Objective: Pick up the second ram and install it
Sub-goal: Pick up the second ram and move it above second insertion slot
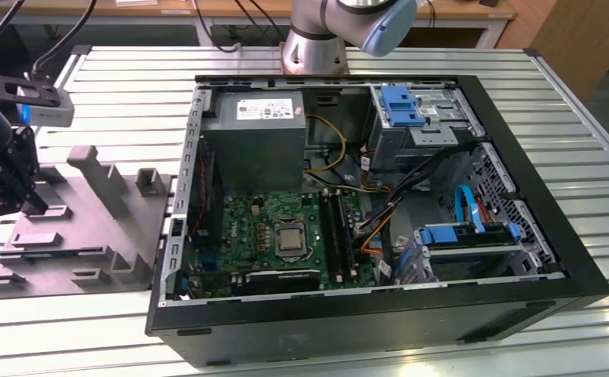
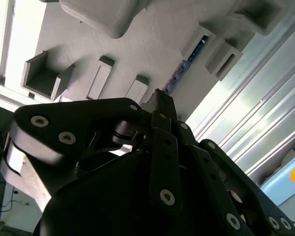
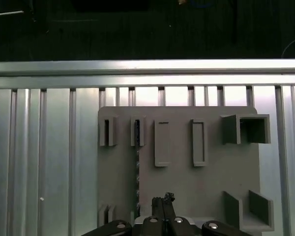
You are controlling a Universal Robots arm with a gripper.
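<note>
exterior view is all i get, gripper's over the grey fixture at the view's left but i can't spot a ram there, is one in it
Observer: Yes. In the first wrist view a ram stands on edge in a narrow slot of the fixture.
Operator: is the gripper on it
Observer: No. The gripper hangs over the fixture beside that slot, not touching the ram.
Operator: open or shut
Observer: Shut, with nothing in it, in both wrist views.
</note>
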